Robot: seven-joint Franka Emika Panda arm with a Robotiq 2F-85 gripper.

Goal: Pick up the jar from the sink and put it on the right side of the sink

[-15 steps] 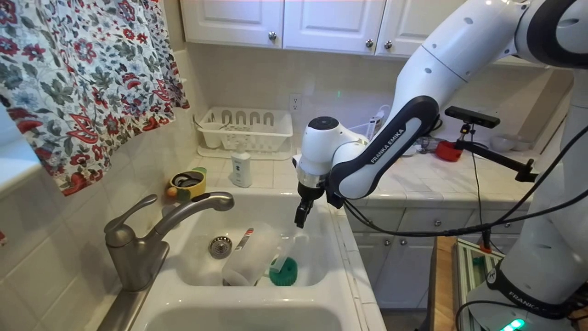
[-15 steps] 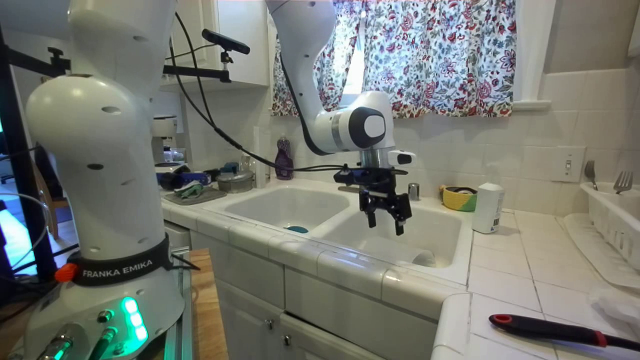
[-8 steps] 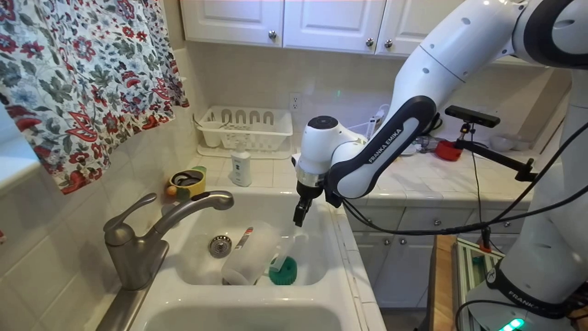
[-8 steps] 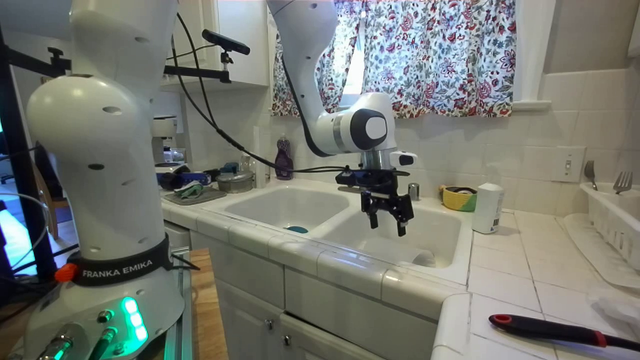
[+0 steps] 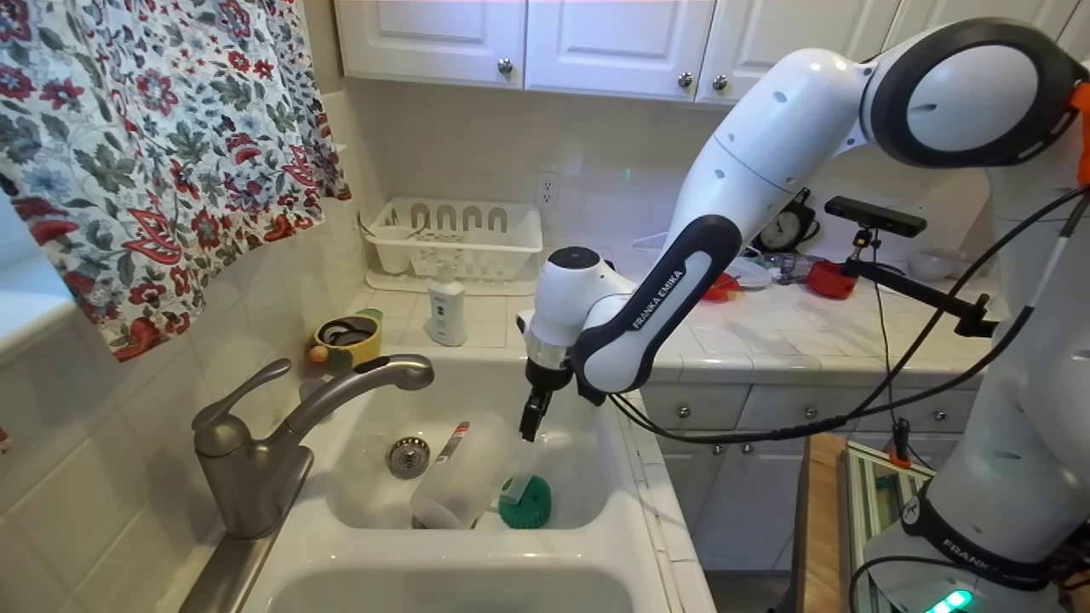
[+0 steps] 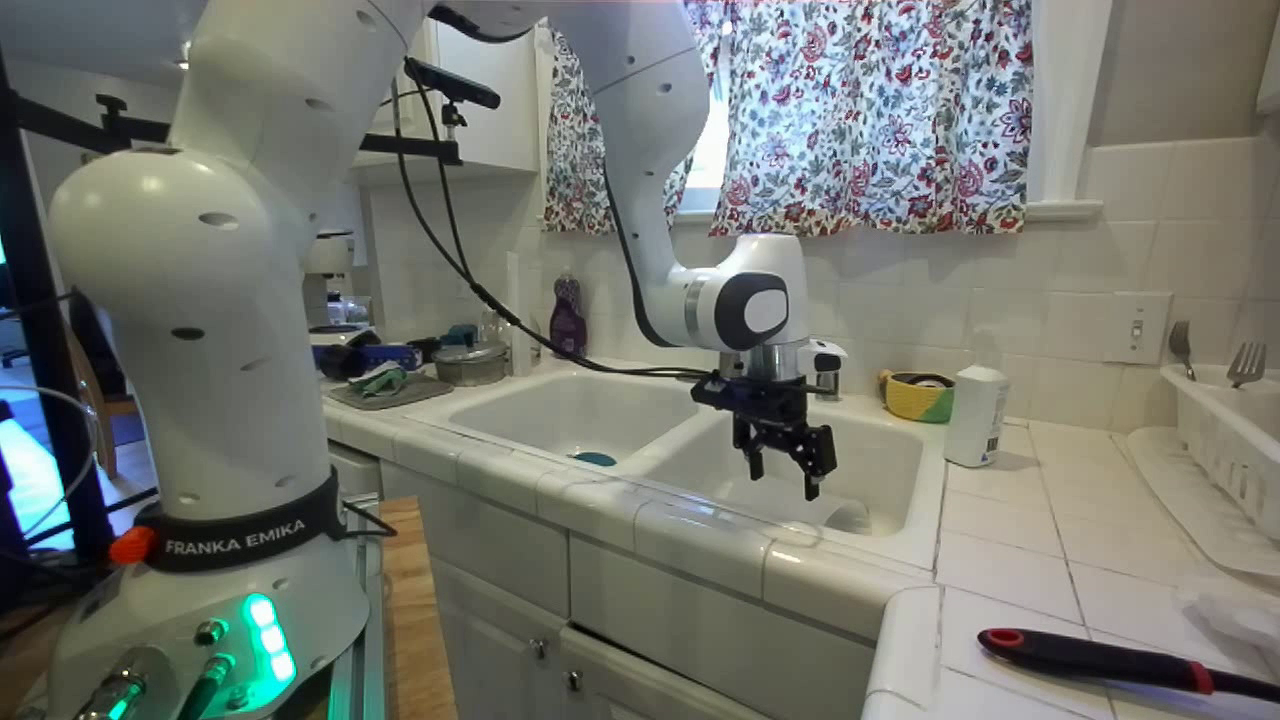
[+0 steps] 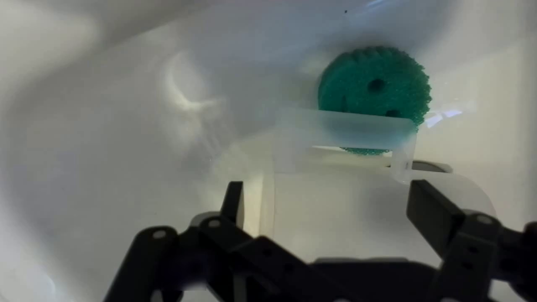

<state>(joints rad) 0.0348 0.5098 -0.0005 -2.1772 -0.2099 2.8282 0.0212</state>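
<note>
The jar point(image 5: 460, 481) is a whitish translucent container lying on its side in the far basin of the white sink point(image 5: 443, 549). Its translucent handle points toward a green round scrubber point(image 5: 528, 504). In an exterior view only a rounded end of the jar point(image 6: 848, 517) shows above the sink rim point(image 6: 690, 520). My gripper point(image 5: 529, 436) is open and empty, fingers down over the basin. Another exterior view shows both fingertips apart at the gripper point(image 6: 784, 482). In the wrist view the jar point(image 7: 319, 214) lies beneath and between the open gripper point(image 7: 325, 197) fingers, with a gap.
A metal faucet point(image 5: 255, 451) reaches over the basin near the drain point(image 5: 408, 458). A white bottle point(image 5: 447, 313), a yellow cup point(image 5: 362, 345) and a dish rack point(image 5: 477, 255) stand behind the sink. A black-handled utensil point(image 6: 1100, 660) lies on the counter.
My gripper has moved down and toward the jar, mostly in the last half second, as the arm reached further over the basin. The jar and scrubber have not moved.
</note>
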